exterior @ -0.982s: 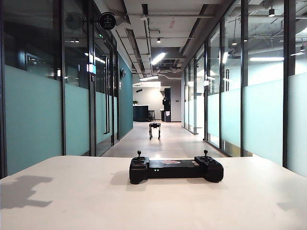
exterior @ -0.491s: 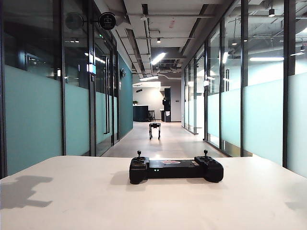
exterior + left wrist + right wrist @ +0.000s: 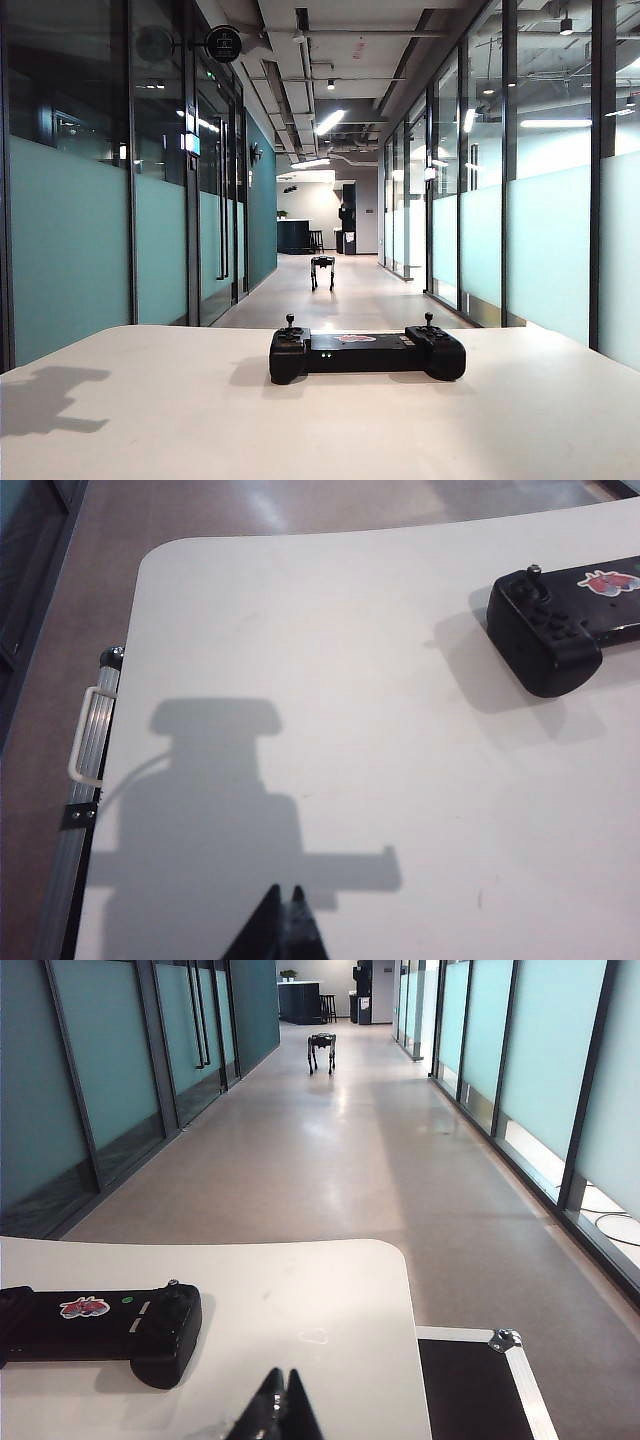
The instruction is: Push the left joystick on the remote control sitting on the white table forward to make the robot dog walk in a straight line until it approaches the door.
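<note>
One white table (image 3: 150, 420) carries the remote control (image 3: 366, 354) at its centre, sticks facing the corridor where the robot dog (image 3: 322, 271) stands at twelve o'clock. Left gripper (image 3: 284, 928) and right gripper (image 3: 278, 1412) hover apart from it, fingers pressed together.

You see a matt, smooth white table (image 3: 120, 430); on it the remote control (image 3: 366, 354) looks like matt black plastic with a glossy reddish sticker (image 3: 84, 1307). The corridor floor (image 3: 330, 1150) is polished and reflective; the side walls (image 3: 70, 240) look like frosted glass in dark frames.
</note>
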`<state>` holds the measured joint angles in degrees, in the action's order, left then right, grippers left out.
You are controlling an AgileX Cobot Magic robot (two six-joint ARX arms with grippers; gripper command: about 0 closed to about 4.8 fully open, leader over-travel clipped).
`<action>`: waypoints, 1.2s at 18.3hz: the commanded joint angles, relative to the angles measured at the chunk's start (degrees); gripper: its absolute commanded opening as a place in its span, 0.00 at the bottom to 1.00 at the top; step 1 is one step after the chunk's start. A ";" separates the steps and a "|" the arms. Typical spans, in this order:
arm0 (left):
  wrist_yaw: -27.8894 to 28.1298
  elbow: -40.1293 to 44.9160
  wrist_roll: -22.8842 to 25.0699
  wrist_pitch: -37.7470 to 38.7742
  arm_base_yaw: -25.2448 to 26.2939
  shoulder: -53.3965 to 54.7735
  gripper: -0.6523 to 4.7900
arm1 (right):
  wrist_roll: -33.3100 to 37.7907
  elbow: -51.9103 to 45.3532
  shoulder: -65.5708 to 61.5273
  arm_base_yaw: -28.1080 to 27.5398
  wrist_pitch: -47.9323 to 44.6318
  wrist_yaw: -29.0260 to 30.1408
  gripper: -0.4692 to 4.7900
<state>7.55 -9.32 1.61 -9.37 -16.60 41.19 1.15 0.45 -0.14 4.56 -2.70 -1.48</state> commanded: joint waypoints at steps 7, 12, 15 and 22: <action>-0.04 -0.17 -0.15 -0.55 -0.02 -0.11 0.11 | -0.11 -0.52 0.20 0.09 -0.09 0.00 0.09; 0.24 -0.15 -0.15 -0.33 0.00 -0.57 0.11 | -0.09 -0.52 0.20 0.09 -0.07 0.00 0.09; 0.20 -0.13 -0.09 0.13 0.00 -5.81 0.11 | -0.11 -0.52 0.20 0.09 -0.09 -0.02 0.09; -8.24 -0.11 0.66 1.14 6.97 -20.02 0.11 | -0.09 -0.52 0.20 0.09 -0.09 0.02 0.09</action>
<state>2.11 -9.30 1.65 -7.77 -11.11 22.72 1.13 0.45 -0.14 4.58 -2.04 -1.48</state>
